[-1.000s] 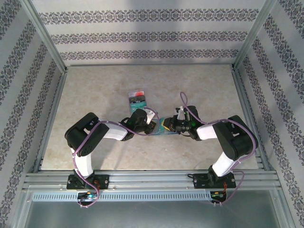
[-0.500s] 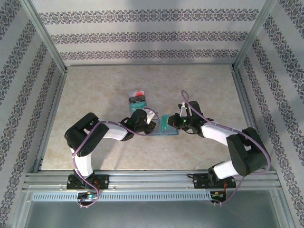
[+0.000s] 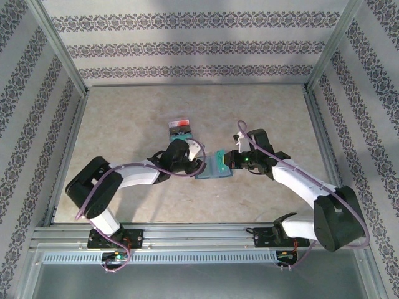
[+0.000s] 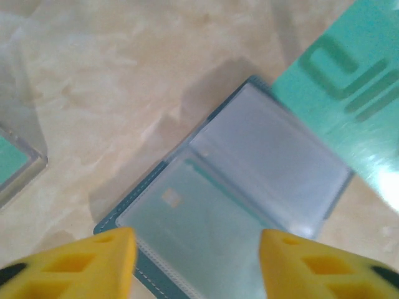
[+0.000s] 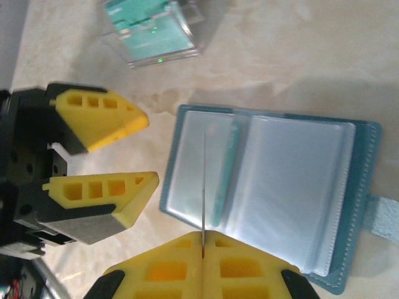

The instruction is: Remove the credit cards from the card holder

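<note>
The slate-blue card holder (image 5: 293, 187) lies open on the table (image 3: 124, 118), its clear sleeves facing up. My right gripper (image 5: 204, 240) is shut on a teal-green credit card (image 4: 349, 93), seen edge-on as a thin line (image 5: 204, 180) above the holder's left page. Another card (image 4: 199, 218) with a chip sits inside a sleeve. My left gripper (image 4: 196, 261) is open just over the holder's near edge, with nothing between its yellow fingers (image 5: 103, 115). From above, the held card (image 3: 219, 163) tilts over the holder (image 3: 206, 175) between the left gripper (image 3: 198, 163) and the right gripper (image 3: 229, 161).
A clear plastic box (image 3: 179, 129) with teal and red cards stands just beyond the left gripper, and its corner (image 4: 19, 165) is near the holder. The holder's closure tab (image 5: 385, 215) sticks out on its right side. Metal frame rails border the marbled table.
My left gripper has opened and let go of the holder. The right gripper has drawn the teal card up and away from the holder, and its elbow has swung back and to the right.
</note>
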### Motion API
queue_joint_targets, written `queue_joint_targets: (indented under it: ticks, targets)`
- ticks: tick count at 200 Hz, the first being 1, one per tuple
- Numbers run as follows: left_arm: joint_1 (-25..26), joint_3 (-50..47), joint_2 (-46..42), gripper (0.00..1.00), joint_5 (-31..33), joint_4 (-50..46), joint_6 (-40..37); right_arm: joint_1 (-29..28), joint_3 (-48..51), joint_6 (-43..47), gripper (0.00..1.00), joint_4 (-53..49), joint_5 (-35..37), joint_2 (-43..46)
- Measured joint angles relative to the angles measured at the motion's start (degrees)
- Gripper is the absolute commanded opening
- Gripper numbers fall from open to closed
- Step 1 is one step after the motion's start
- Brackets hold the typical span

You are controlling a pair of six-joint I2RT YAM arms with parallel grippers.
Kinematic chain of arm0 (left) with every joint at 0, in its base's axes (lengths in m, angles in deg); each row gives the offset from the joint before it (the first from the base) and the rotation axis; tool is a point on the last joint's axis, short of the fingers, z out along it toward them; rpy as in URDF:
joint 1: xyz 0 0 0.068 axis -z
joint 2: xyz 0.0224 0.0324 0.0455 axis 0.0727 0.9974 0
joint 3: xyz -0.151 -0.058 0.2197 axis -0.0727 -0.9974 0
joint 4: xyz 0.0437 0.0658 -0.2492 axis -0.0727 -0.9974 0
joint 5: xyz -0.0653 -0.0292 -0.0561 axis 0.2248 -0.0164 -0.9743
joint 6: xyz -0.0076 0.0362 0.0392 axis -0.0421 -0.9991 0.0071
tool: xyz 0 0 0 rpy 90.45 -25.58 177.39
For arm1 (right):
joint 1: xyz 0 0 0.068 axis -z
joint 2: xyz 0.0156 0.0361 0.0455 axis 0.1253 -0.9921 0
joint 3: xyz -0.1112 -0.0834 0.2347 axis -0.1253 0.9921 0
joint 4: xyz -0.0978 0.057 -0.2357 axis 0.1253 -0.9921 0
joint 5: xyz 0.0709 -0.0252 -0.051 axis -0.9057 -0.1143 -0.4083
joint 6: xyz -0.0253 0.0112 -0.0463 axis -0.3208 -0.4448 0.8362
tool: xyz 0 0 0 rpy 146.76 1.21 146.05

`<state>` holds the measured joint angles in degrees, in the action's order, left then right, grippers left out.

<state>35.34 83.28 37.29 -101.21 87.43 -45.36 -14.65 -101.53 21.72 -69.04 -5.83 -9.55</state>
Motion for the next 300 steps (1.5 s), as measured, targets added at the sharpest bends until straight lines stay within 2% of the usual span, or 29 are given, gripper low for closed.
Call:
queue_joint_targets:
  ticks: [50, 102, 144, 152, 197, 211, 215, 232, 240, 263, 289, 300]
  targets:
    - [-3.17, 5.29, -6.51, 0.61, -12.33, -8.09, -5.01, 0.0, -0.7, 8.2, 0.0, -2.99, -8.57, 4.81]
    - [-5.84, 7.54, -7.15, 0.6, -28.11, -13.33, -9.57, -0.02, -0.74, 13.25, 0.0, -4.09, -19.3, 7.58]
    - [-6.25, 8.66, -7.15, 0.5, -37.73, -16.83, -12.61, -0.22, -0.74, 14.4, 0.0, -4.24, -23.61, 7.89]
    - [-6.25, 8.74, -7.15, 0.46, -39.28, -17.27, -12.83, -0.5, -0.81, 14.56, 0.0, -4.26, -24.02, 7.89]
    - [-6.25, 9.16, -7.04, 0.0, -46.45, -18.47, -13.42, -2.03, -2.45, 15.69, 0.0, -4.44, -24.87, 5.97]
    - [-6.58, 9.16, -6.99, 0.0, -47.69, -18.84, -13.14, -2.03, -2.6, 16.06, 0.0, -4.52, -25.03, 5.62]
    - [-6.67, 9.16, -6.97, 0.0, -48.09, -18.86, -13.09, -2.05, -2.62, 16.11, 0.02, -4.48, -25.0, 5.62]
    - [-6.84, 9.16, -6.93, 0.0, -48.76, -18.8, -12.87, -2.05, -2.78, 16.31, 0.19, -4.46, -25.03, 5.64]
    - [-6.91, 9.09, -6.95, 0.0, -49.13, -18.43, -12.48, -2.03, -2.8, 15.8, 0.34, -4.33, -24.5, 5.66]
    - [-6.91, 6.43, -8.02, 0.0, -47.89, -13.11, -9.88, -1.51, -2.78, 14.88, 0.6, -2.99, -22.73, 7.06]
    - [-7.04, -0.46, -11.52, 0.0, -45.09, -1.97, -2.93, 0.44, -0.61, 12.15, 0.7, 0.15, -19.78, 12.09]
    - [-7.13, -2.69, -12.26, 0.0, -44.06, 3.69, 0.83, 1.09, 0.61, 10.97, 0.71, 1.64, -18.73, 13.94]
